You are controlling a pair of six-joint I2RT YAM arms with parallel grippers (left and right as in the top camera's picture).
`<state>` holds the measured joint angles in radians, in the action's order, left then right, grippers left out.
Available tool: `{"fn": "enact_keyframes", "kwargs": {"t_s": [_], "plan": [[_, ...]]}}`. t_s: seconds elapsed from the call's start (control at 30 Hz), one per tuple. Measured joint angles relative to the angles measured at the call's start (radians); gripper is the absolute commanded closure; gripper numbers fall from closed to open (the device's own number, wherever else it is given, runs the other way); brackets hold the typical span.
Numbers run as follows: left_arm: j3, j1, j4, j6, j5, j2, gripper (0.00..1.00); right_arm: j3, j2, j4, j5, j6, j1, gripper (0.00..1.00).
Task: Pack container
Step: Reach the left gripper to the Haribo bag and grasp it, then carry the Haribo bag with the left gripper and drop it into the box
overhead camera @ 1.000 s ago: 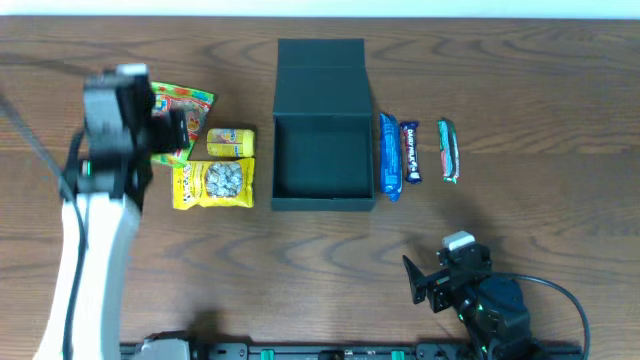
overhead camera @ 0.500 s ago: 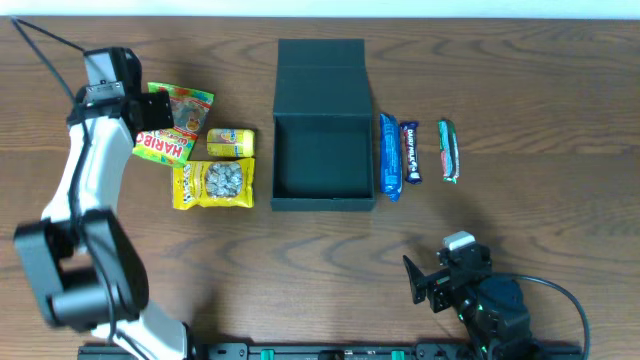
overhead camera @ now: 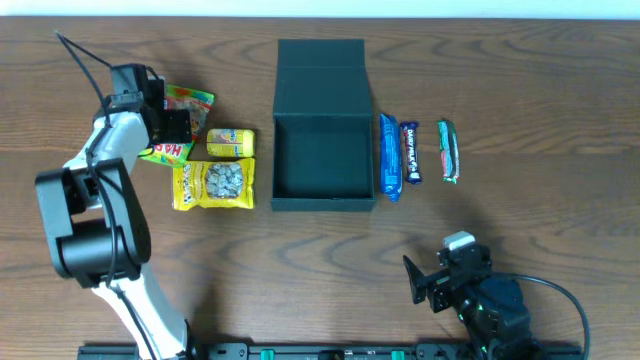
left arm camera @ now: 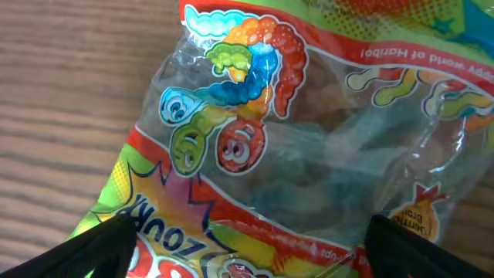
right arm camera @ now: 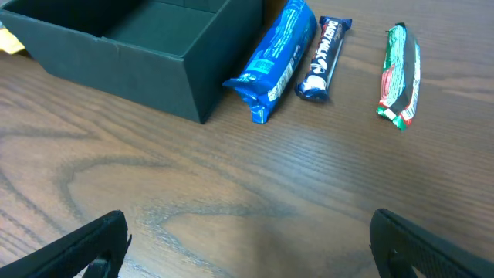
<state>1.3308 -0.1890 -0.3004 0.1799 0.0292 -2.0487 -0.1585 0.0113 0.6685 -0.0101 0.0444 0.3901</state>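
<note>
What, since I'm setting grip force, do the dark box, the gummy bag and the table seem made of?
The container looks like matte cardboard: flat dark teal faces, crisp folded edges, no shine. The gummy bag looks like thin glossy plastic film: partly clear, wrinkled, with glare. The table shows wood grain; solid wood or laminate, I cannot tell.

Stretches the left arm far forward on the left side, with the left gripper tipped downward and its fingers spread wide. Holds the right arm folded low and close in, the right gripper likewise spread wide, nothing between its fingers.
</note>
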Motion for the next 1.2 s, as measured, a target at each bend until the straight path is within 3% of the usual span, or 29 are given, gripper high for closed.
{"fn": "enact_keyframes", "kwargs": {"t_s": [0.13, 0.33, 0.73, 1.03, 1.2], "plan": [[0.010, 0.002, 0.018, 0.003, 0.023, -0.018, 0.49, 0.000, 0.000, 0.000, 0.000, 0.000, 0.000, 0.01], [0.023, 0.005, 0.016, -0.014, 0.035, -0.024, 0.94, 0.000, 0.000, 0.000, 0.000, 0.000, 0.000, 0.01], [0.044, 0.006, -0.041, -0.036, 0.000, 0.025, 0.94, 0.000, 0.000, 0.000, 0.000, 0.000, 0.000, 0.01], [0.090, 0.047, -0.043, 0.058, -0.033, 0.364, 0.94, 0.000, 0.000, 0.000, 0.000, 0.000, 0.000, 0.01], [0.100, 0.163, -0.124, -0.101, -0.036, 0.430, 0.94, 0.000, 0.000, 0.000, 0.000, 0.000, 0.000, 0.01]]}}
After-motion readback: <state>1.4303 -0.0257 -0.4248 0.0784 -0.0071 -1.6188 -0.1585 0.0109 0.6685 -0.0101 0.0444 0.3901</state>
